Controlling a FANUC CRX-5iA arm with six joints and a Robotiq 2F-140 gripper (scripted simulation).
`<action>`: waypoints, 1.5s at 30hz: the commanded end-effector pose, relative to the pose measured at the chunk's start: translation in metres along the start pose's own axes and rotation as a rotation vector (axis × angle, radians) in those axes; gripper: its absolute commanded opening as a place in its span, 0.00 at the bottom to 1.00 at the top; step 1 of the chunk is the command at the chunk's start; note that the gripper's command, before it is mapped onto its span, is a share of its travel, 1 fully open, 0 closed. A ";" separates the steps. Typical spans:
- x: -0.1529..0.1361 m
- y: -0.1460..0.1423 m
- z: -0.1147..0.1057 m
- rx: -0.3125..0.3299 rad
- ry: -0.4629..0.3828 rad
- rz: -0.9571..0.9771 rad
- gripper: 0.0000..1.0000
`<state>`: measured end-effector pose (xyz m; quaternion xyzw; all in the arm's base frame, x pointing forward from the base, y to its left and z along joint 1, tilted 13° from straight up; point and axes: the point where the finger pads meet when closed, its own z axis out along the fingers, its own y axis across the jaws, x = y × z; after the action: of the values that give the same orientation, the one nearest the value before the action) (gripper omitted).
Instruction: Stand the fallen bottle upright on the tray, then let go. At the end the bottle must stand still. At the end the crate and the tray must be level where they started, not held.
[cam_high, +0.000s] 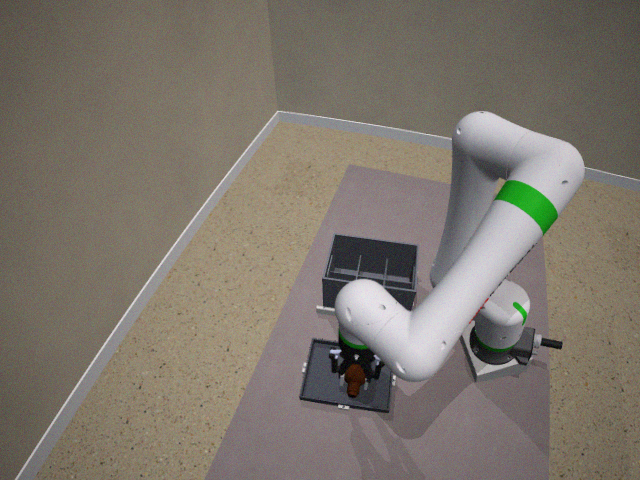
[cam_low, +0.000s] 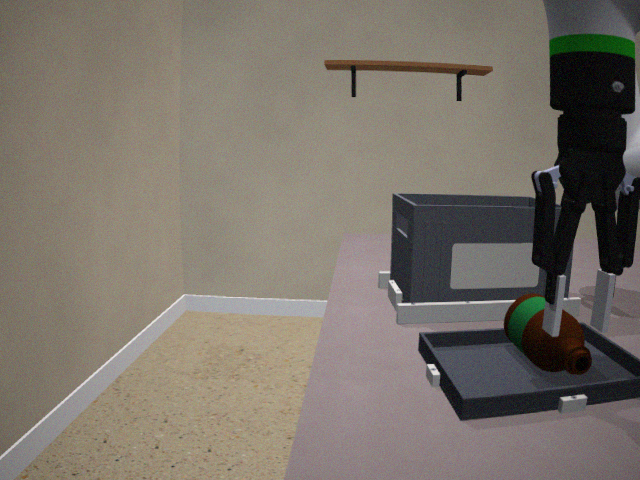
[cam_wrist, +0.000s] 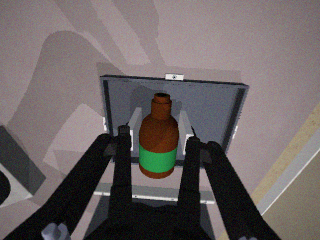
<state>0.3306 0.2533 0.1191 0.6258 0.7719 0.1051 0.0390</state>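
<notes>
Fingers part-open, the gripper (cam_high: 355, 379) (cam_low: 577, 304) (cam_wrist: 160, 117) straddles the fallen bottle (cam_high: 354, 375) (cam_low: 558, 337) (cam_wrist: 158, 137) without gripping it; the bottle lies in the tray (cam_high: 320, 379) (cam_low: 496, 366) (cam_wrist: 210, 110), neck toward the near side, its long axis running between the pads, so closing should pinch its flanks.

Your white six-joint arm with green bands (cam_high: 467, 276) stands bent at the elbow, its forearm sloping down to the wrist. Your black two-finger gripper with pale grey fingertip pads (cam_high: 353, 381) (cam_low: 578, 304) (cam_wrist: 159, 134) points downward, upright; its fingers are parted, partly open, with a gap between the pads.
</notes>
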 end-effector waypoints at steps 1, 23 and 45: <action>0.000 0.000 0.001 0.000 0.000 0.000 0.38; 0.000 0.000 0.019 0.000 0.000 0.000 0.38; 0.000 0.000 0.039 0.000 0.000 0.000 0.38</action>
<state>0.3378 0.2575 0.0824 0.6258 0.7719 0.1051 0.0389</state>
